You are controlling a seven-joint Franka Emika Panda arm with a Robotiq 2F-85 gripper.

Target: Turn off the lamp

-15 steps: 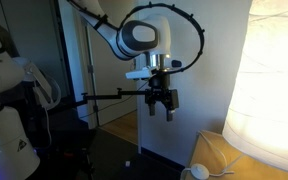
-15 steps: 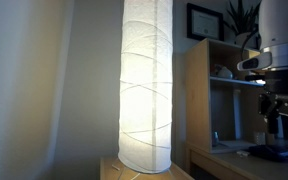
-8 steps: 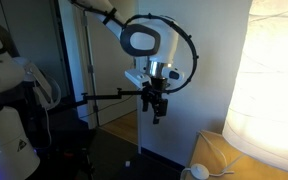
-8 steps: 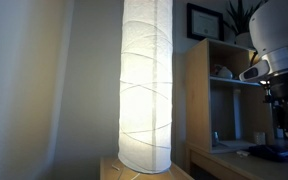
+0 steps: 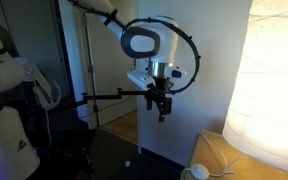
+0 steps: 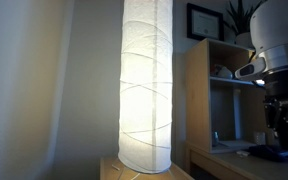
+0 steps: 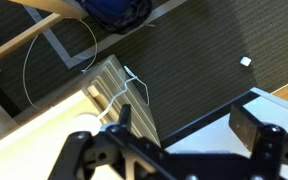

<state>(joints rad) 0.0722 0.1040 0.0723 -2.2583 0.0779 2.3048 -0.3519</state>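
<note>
The lamp (image 5: 276, 85) is a tall cylinder with a crinkled white paper shade, and it glows warm yellow-white in both exterior views. It fills the right edge of one exterior view and stands mid-frame (image 6: 147, 85) in the other. My gripper (image 5: 162, 108) hangs in the air well to the lamp's left, apart from it, pointing down. In the wrist view the gripper (image 7: 187, 118) is open with nothing between its dark fingers (image 7: 252, 125). Below it a thin white cord (image 7: 28, 62) loops over the floor.
The lamp stands on a wooden base (image 5: 227, 155). A wooden shelf unit (image 6: 216, 100) holding small items stands beside the lamp. A white machine (image 5: 6, 110) and a black horizontal rod (image 5: 109, 96) are at the left. A small white object (image 7: 245, 61) lies on the dark carpet.
The arm's wrist has shifted and turned a little, with the gripper staying at about the same height. The jaws remain open and the lamp is still lit.
</note>
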